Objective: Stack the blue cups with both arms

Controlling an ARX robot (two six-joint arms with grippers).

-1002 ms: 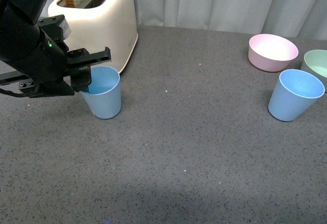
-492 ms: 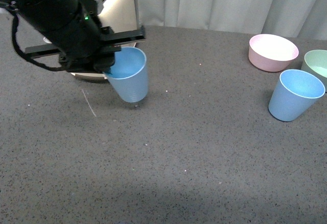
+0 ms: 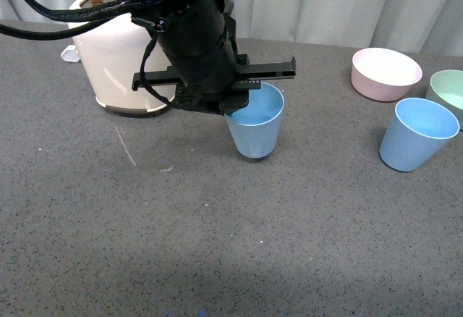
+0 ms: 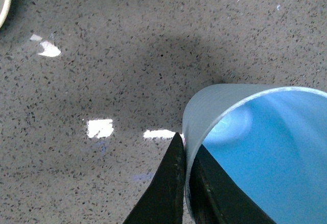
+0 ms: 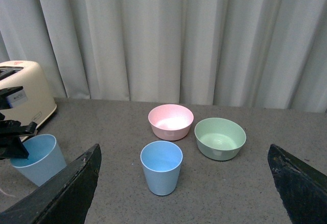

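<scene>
my left gripper (image 4: 186, 183) clamps a cup (image 3: 255, 132) by its rim to set it down in the middle of the table; my right gripper (image 5: 184, 183) gapes, empty.

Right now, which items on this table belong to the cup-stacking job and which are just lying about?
Job: light blue plastic tumbler pinched at its rim by the left gripper; second light blue plastic tumbler standing beside the bowls; open right gripper.
Lying about: cream toaster; pink round bowl; pale green round bowl.
</scene>
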